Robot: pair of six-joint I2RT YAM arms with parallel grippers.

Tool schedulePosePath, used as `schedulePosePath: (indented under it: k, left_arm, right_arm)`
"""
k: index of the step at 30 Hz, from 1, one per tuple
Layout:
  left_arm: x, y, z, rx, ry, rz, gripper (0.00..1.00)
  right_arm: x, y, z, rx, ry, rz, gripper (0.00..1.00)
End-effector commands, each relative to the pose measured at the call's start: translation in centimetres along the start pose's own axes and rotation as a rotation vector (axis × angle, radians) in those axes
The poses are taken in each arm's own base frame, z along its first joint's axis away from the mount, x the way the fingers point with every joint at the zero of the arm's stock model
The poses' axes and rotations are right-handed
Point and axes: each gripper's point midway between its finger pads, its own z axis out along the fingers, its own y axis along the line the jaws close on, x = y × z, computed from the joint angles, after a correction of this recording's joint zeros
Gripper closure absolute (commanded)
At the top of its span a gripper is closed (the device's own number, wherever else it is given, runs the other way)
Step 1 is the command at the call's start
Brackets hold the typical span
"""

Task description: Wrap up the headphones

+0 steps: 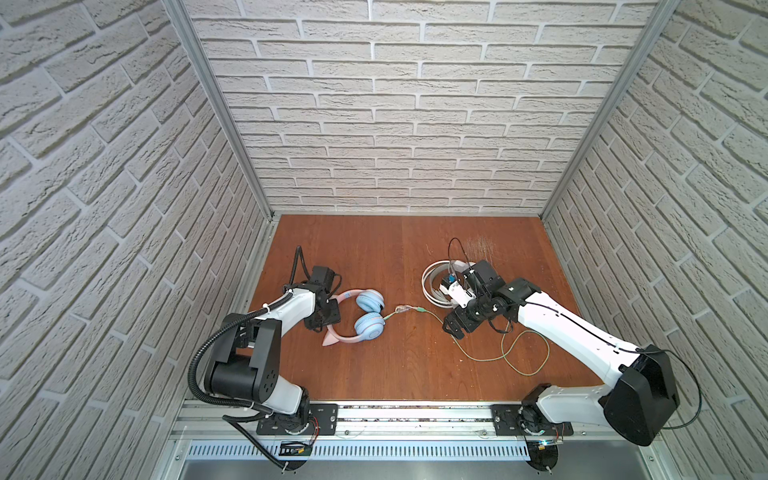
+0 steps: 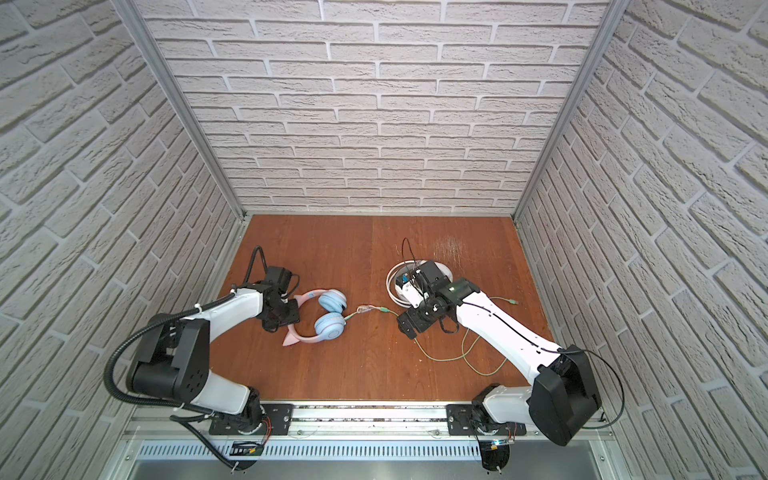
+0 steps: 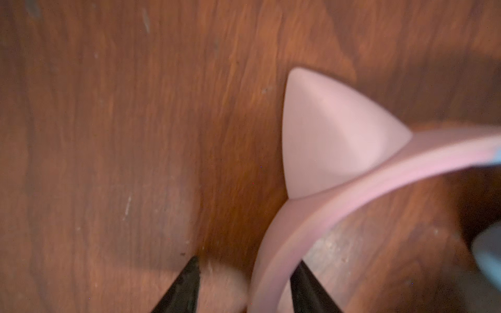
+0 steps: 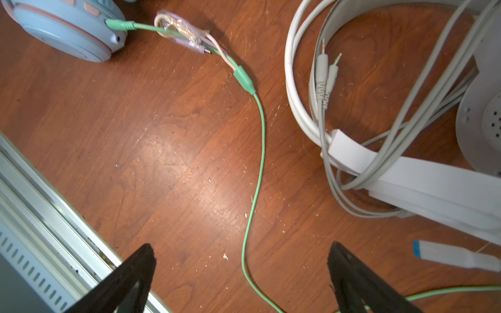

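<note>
Brick-look walls [image 1: 395, 124] are seen on three sides, and a brown wooden bench [image 1: 374, 374] is laid between them. The white headphones [image 4: 406, 173] seem to be done, as their grey cable [image 4: 321, 113] is looped round the band. So the pink headphones [image 1: 369, 326] are judged to be the pair in hand, and their green cable [image 4: 261, 141] is not yet wound.

The left gripper [image 3: 248, 287] is set down over the pink band [image 3: 379, 181], with one cat ear [image 3: 330, 141] just ahead of it. Its jaws are parted. The band is touched by one jaw and a gap is left at the other, so nothing is squeezed. The right gripper [image 4: 241, 257] is spread wide and nothing is held in it. The green cable is seen running between its jaws, flat on the bench.

Next, it is thought, the band must be pinched and kept steady. Then the green cable must be picked up and carried round the pink headphones.

Care will be needed. The white headphones lie just beside the right gripper and could be bumped. A small taped bundle [image 4: 181, 32] is fixed on the cable ahead of that gripper, near the blue ear cup [image 4: 67, 29]. Behind it, loose loops [image 1: 486, 360] are left by the arm and could get snagged.
</note>
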Motion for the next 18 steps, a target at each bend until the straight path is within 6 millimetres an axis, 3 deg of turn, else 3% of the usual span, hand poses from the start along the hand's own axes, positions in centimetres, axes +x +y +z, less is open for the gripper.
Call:
schedulePosePath:
  k: [1,6,11,18]
  left_arm:
    - [-0.5,-0.5,0.8,0.001,0.003,-0.006,0.59]
    - [-1.2,-0.1,0.3,-0.035,-0.005,-0.008,0.83]
    - [-3.8,-0.5,-2.5,-0.04,-0.038,0.031,1.0]
    - [-7.2,-1.4,-8.0,0.041,-0.085,0.109,1.0]
  right_arm:
    - [-0.3,-0.2,-0.9,0.032,-0.008,-0.046,0.0]
    - [-0.1,-0.1,-0.9,0.039,0.002,-0.076,0.0]
    - [-0.3,1.4,-0.7,-0.015,-0.035,-0.1,0.0]
    - [-0.6,2.1,0.2,-0.026,-0.02,-0.106,0.0]
